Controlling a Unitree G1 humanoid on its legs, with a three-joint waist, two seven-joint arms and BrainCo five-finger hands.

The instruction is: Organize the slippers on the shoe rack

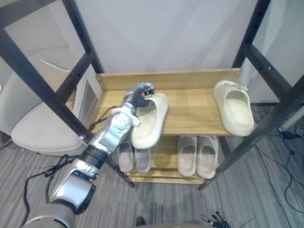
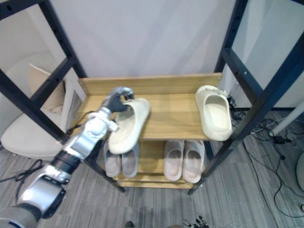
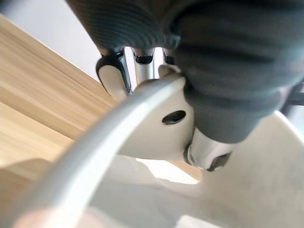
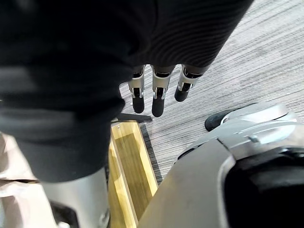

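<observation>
My left hand (image 1: 137,95) is shut on the strap end of a cream slipper (image 1: 152,121), which tilts over the front left edge of the rack's upper wooden shelf (image 1: 190,111). In the left wrist view my fingers (image 3: 142,66) curl over the cream slipper (image 3: 142,137). Its mate, a second cream slipper (image 1: 233,107), lies flat at the right end of the same shelf, with its heel over the front edge. My right hand (image 4: 159,95) hangs open low over the floor, holding nothing.
Two pairs of pale slippers (image 1: 197,154) (image 1: 134,157) sit on the lower shelf. Dark metal frame posts (image 1: 266,71) flank the rack on both sides. A white chair (image 1: 33,123) stands to the left. Cables lie on the floor at the right.
</observation>
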